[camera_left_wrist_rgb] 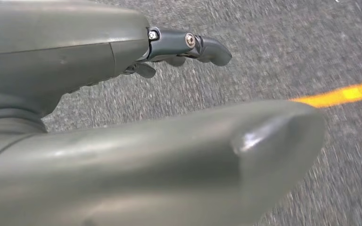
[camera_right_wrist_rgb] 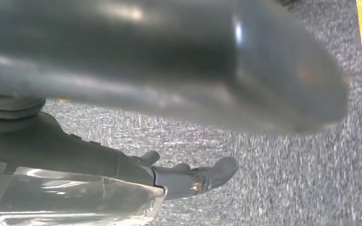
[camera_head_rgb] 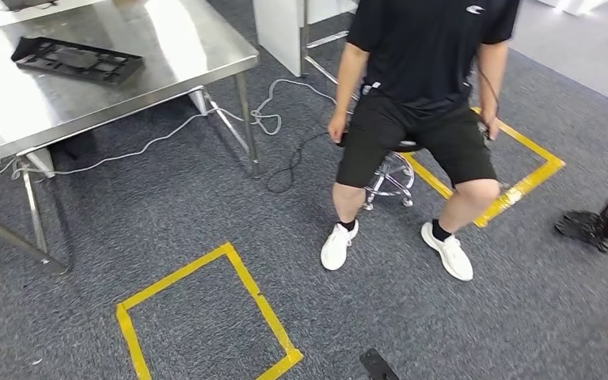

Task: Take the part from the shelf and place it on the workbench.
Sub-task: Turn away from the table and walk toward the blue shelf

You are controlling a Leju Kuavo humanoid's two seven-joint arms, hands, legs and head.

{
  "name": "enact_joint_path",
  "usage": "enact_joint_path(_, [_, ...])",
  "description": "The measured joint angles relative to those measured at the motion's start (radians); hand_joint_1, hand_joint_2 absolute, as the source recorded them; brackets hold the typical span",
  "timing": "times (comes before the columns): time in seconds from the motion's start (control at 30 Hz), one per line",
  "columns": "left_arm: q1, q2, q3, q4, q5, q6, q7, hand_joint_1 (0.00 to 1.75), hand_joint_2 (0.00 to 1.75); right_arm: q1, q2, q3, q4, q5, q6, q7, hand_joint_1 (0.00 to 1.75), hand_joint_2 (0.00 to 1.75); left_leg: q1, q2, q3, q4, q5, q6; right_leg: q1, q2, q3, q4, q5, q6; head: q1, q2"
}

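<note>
Part: we see a flat black tray-like part (camera_head_rgb: 77, 59) lying on the steel workbench (camera_head_rgb: 166, 55), toward its far left side, well apart from both of our hands.
Workbench: its shiny top fills the upper left of our head view; its legs stand on the grey carpet (camera_head_rgb: 206, 206).
Left hand: our left hand (camera_left_wrist_rgb: 136, 122) hangs over the carpet with nothing in it; the thick thumb (camera_left_wrist_rgb: 245, 155) is stretched out and a dark finger (camera_left_wrist_rgb: 202, 47) points away from it, so the fingers are spread.
Right hand: our right hand (camera_right_wrist_rgb: 169, 94) also hangs over the carpet; the picture is blurred, but the thumb (camera_right_wrist_rgb: 273, 80) and a dark finger (camera_right_wrist_rgb: 207, 176) stand apart and we see nothing between them.
Person: someone in black shirt and shorts (camera_head_rgb: 419, 95) sits on a wheeled stool (camera_head_rgb: 392, 170) to the right of the workbench, white shoes on the carpet.
Cable: a pale cable (camera_head_rgb: 206, 119) runs over the carpet under the workbench and toward the stool.
Tape: a yellow tape square (camera_head_rgb: 206, 317) lies on the carpet in front of the workbench; another (camera_head_rgb: 522, 174) lies by the stool.
</note>
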Motion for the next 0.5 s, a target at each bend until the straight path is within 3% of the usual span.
enact_joint_path(0.03, [-0.002,-0.002,0.001,0.000,0.001,0.002,0.000,0.00,0.00,0.000,0.000,0.001,0.000,0.000,0.000,0.001,0.00,0.00,0.004,0.004,0.002,0.001,-0.002,-0.007,-0.003,0.014,-0.002,0.001,0.002,-0.009,-0.002,0.000])
enact_joint_path(0.1, [-0.004,-0.004,0.002,0.000,0.002,0.004,-0.001,0.00,0.00,0.000,0.000,0.003,0.000,0.000,0.001,0.004,0.00,0.00,0.013,-0.032,-0.007,0.032,-0.032,-0.019,-0.011,0.038,-0.001,0.000,0.009,-0.026,-0.005,0.000])
enact_joint_path(0.17, [-0.002,-0.004,0.004,0.000,0.003,0.005,-0.001,0.00,0.00,-0.002,0.002,0.007,0.000,0.000,0.001,0.005,0.00,0.00,0.017,-0.096,-0.050,0.140,-0.105,-0.023,-0.012,0.063,-0.004,0.000,0.017,-0.042,-0.010,0.000])
enact_joint_path(0.23, [0.002,-0.005,0.006,0.001,0.004,0.005,-0.001,0.00,0.00,-0.002,0.004,0.010,0.000,0.001,0.002,0.005,0.00,0.00,0.017,-0.122,-0.106,0.269,-0.165,-0.021,-0.002,0.091,-0.007,0.001,0.021,-0.050,-0.011,0.000])
enact_joint_path(0.27, [0.002,-0.005,0.007,0.002,0.004,0.005,-0.001,0.00,0.00,-0.001,0.005,0.011,0.001,0.000,0.002,0.005,0.00,0.00,0.017,-0.124,-0.120,0.298,-0.168,-0.019,0.002,0.106,-0.008,0.002,0.022,-0.051,-0.011,0.000])
enact_joint_path(0.3, [0.002,-0.005,0.009,0.002,0.004,0.005,-0.001,0.00,0.00,-0.001,0.005,0.011,0.001,0.000,0.002,0.005,0.00,0.00,0.017,-0.126,-0.117,0.289,-0.149,-0.017,0.005,0.121,-0.009,0.004,0.022,-0.051,-0.011,0.000])
enact_joint_path(0.33, [0.002,-0.005,0.011,0.002,0.004,0.005,-0.001,0.00,0.00,-0.001,0.004,0.011,0.001,0.000,0.002,0.005,0.00,0.00,0.017,-0.130,-0.097,0.246,-0.116,-0.013,0.007,0.136,-0.009,0.007,0.022,-0.051,-0.011,0.000])
enact_joint_path(0.4, [0.002,-0.005,0.013,0.002,0.004,0.005,-0.001,0.00,0.00,-0.002,0.005,0.013,0.001,0.000,0.002,0.005,0.00,0.00,0.017,-0.168,-0.039,0.116,-0.049,0.001,0.011,0.163,-0.011,0.013,0.022,-0.050,-0.011,0.000])
enact_joint_path(0.47, [0.002,-0.004,0.014,0.003,0.004,0.005,-0.001,0.00,0.00,-0.003,0.007,0.014,0.001,0.000,0.002,0.005,0.00,0.00,0.014,-0.197,-0.008,0.044,-0.027,0.013,0.013,0.185,-0.018,0.015,0.026,-0.043,-0.011,0.000])
enact_joint_path(0.5, [0.001,-0.004,0.014,0.003,0.004,0.005,-0.001,0.00,0.00,-0.003,0.008,0.015,0.001,0.000,0.002,0.005,0.00,0.00,0.011,-0.194,-0.006,0.038,-0.029,0.017,0.012,0.195,-0.023,0.014,0.029,-0.037,-0.011,0.000])
